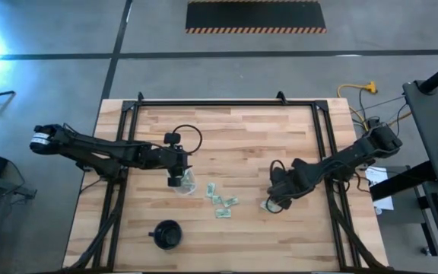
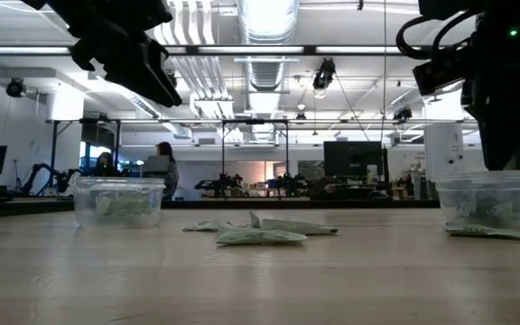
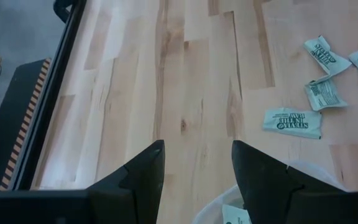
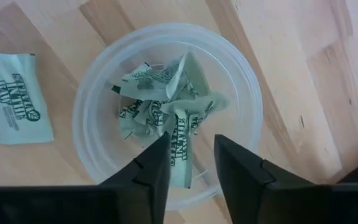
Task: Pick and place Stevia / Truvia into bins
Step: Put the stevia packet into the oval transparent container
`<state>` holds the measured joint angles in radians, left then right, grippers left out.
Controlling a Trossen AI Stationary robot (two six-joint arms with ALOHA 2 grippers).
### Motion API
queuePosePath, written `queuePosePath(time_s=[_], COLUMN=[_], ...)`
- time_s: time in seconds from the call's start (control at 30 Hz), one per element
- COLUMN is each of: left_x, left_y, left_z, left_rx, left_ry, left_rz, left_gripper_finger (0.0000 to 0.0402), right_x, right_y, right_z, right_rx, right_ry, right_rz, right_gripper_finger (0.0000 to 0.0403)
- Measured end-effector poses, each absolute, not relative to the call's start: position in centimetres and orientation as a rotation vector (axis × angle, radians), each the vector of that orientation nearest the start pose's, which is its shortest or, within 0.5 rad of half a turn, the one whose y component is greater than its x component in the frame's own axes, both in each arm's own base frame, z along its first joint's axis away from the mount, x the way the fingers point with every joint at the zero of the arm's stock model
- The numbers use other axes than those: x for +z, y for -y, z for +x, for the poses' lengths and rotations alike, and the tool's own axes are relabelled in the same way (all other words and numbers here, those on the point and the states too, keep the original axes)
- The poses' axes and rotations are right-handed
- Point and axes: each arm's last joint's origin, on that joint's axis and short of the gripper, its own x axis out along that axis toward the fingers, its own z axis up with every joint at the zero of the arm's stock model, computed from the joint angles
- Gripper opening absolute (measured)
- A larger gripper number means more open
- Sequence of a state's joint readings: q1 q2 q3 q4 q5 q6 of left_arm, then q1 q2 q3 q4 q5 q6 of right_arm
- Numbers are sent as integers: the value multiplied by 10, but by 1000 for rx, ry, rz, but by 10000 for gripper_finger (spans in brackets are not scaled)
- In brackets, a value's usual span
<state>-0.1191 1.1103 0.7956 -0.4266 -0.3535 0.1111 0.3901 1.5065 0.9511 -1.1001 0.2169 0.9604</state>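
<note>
Both arms are dark, jointed and slim. The left arm [image 1: 105, 149] has a pale, silvery band at its base end and a looping black cable; the right arm [image 1: 341, 161] is black all over.

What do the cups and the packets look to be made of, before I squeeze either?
Right cup: thin clear plastic, probably; the wood shows through its wall. Packets inside and loose on the table: printed matte paper, judging by creases and crumpling.

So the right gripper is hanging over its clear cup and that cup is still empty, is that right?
Not quite. The right gripper does hang over its clear cup, fingers open, but the cup is not empty: the right wrist view shows several crumpled packets inside it.
</note>
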Motion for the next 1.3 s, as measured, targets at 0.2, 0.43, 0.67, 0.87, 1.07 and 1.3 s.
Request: queuePosePath(time_s=[0.2, 0.43, 0.67, 0.87, 1.07, 1.3], left_x=[254, 248, 217, 200, 188, 191], left_y=[18, 25, 43, 52, 61, 63], left_z=[224, 249, 297, 331, 353, 369], left_rx=[156, -5, -213, -330, -378, -379], left_ry=[-731, -703, -888, -973, -1052, -1046], left_rz=[244, 228, 316, 306, 321, 317], left_gripper_finger=[170, 170, 170, 170, 170, 170], right_x=[211, 236, 234, 222, 208, 196], right_y=[-90, -108, -120, -119, -121, -123], right_z=[231, 241, 242, 240, 237, 229], right_rx=[-546, -474, -403, -406, -391, -400], right_ry=[-1366, -1185, -1111, -1097, -1082, -1089], right_rz=[208, 32, -55, -64, -66, -60], right_gripper_finger=[134, 133, 124, 124, 123, 112])
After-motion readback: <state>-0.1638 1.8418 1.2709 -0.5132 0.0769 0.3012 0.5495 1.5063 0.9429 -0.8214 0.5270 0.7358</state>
